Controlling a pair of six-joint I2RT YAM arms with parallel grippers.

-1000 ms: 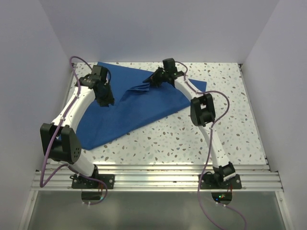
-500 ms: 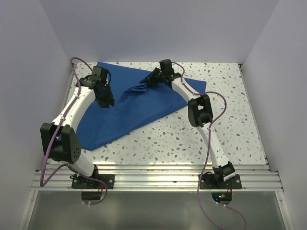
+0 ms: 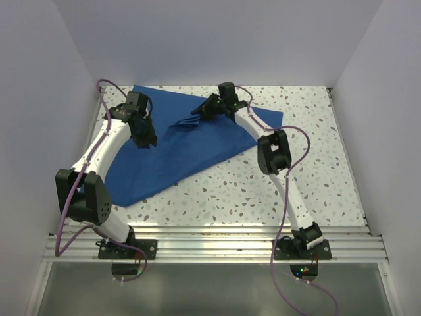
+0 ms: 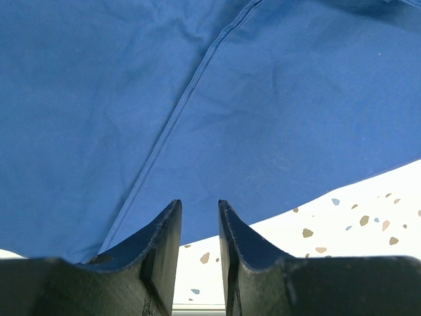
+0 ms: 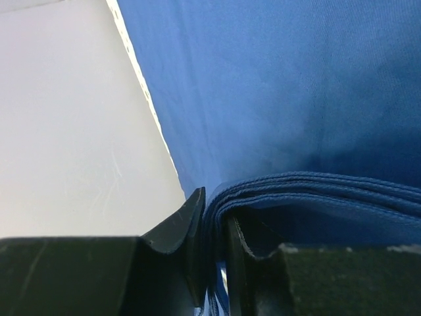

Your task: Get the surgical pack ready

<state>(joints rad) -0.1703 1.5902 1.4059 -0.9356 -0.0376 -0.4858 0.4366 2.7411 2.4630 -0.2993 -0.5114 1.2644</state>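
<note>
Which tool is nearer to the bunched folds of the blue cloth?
Right. The right tool has the folds between its fingers; the left tool is open over flat cloth, apart from them.

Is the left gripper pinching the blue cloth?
No, the left gripper has its fingers apart with nothing between them, and the cloth lies beyond their tips.

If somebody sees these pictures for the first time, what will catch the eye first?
The large blue drape stands out most, spread over the left and far part of the speckled table. At its far middle the right gripper pinches a bunched stack of the cloth's folds. The left gripper hangs over the drape's left side, jaws slightly apart with nothing between them.
</note>
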